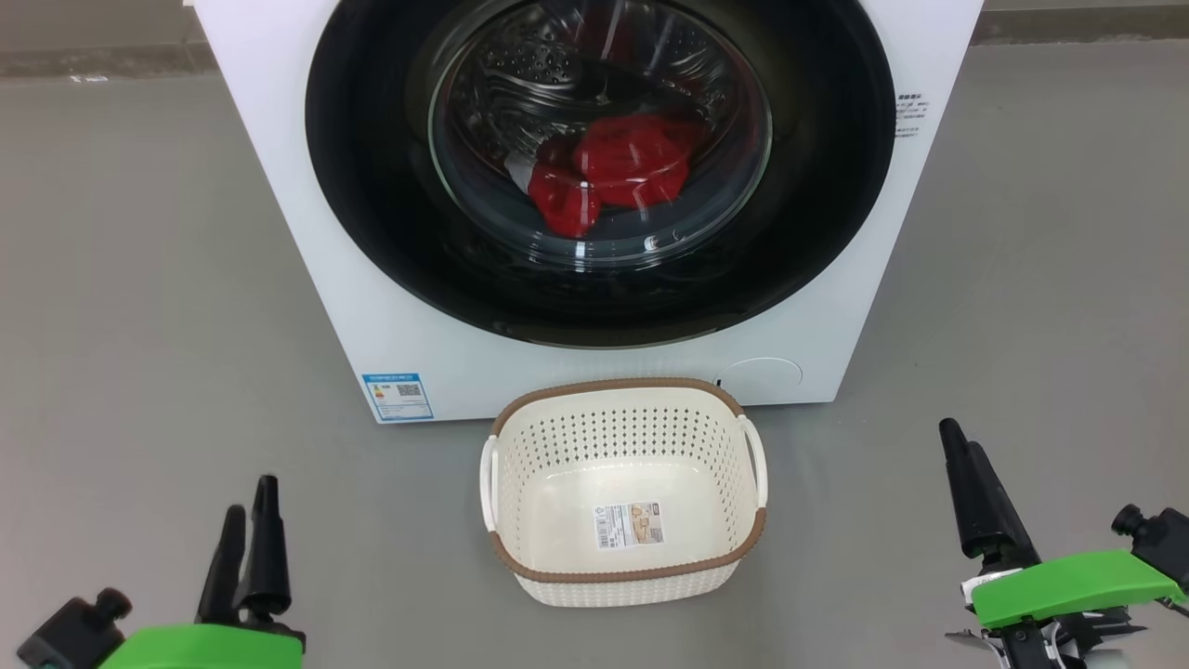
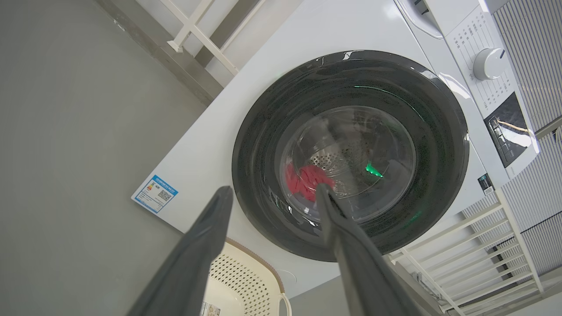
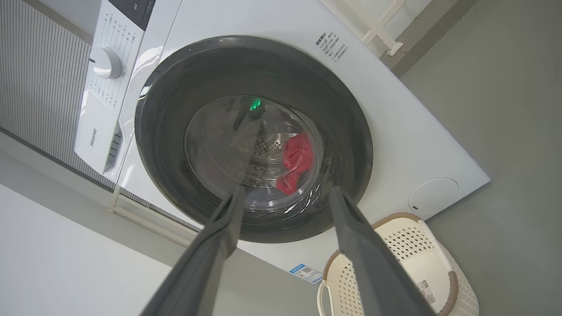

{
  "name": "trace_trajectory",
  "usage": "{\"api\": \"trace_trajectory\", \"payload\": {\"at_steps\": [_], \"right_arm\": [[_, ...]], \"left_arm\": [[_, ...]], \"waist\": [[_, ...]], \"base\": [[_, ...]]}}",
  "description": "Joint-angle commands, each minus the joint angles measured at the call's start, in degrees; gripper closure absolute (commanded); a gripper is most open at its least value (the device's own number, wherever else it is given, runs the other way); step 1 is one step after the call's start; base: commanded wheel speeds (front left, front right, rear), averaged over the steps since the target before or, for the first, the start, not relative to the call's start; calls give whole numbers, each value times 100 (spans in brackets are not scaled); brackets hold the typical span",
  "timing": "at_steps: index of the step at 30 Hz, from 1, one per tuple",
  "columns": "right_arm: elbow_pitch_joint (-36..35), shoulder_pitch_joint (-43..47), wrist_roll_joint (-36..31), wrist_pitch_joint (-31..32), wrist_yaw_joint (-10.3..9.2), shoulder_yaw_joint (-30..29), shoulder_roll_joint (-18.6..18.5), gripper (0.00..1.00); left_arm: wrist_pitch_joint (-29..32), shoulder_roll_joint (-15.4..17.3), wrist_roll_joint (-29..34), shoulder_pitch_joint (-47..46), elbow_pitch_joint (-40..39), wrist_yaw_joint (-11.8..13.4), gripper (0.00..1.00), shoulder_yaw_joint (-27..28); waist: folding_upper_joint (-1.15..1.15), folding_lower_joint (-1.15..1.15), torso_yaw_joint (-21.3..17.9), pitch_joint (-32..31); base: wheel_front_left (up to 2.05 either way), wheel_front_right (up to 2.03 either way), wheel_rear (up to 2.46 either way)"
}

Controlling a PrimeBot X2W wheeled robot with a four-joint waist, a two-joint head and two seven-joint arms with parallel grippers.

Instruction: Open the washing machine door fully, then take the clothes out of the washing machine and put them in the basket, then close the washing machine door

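One white washing machine [image 1: 307,232] stands on the grey floor [image 1: 139,325], its single round black door [image 1: 372,186] shut. Behind the glass, one heap of red clothes [image 1: 622,167] lies low in the steel drum [image 1: 520,84]; I cannot tell how many garments it holds. One cream basket [image 1: 613,386] with two handles sits on the floor just before the machine. Two tools are held well above the floor, the left tool [image 1: 253,497] and the right tool [image 1: 961,437], each with fingers spread, holding nothing.

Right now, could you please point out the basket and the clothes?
the basket [image 1: 620,383]: head view, on its brown far rim.
the clothes [image 1: 632,163]: head view, middle of the red bundle.
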Motion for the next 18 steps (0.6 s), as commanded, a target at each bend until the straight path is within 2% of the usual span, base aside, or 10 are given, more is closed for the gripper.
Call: {"api": "trace_trajectory", "payload": {"at_steps": [1, 9, 18], "right_arm": [[-200, -247, -170, -69, 5, 89, -87, 0], [-271, -229, -1091, -203, 6, 137, -99, 0], [-284, -246, -1874, -353, 6, 180, -144, 0]], "left_arm": [[-64, 121, 177, -248, -147, -13, 0, 98], [-199, 120, 1143, -252, -122, -14, 0, 84], [-349, 120, 1950, -279, -112, -16, 0, 42]], "waist": [[0, 0, 0, 0], [0, 0, 1, 4], [0, 0, 12, 4]], "base": [[0, 0, 0], [0, 0, 0], [0, 0, 0]]}}
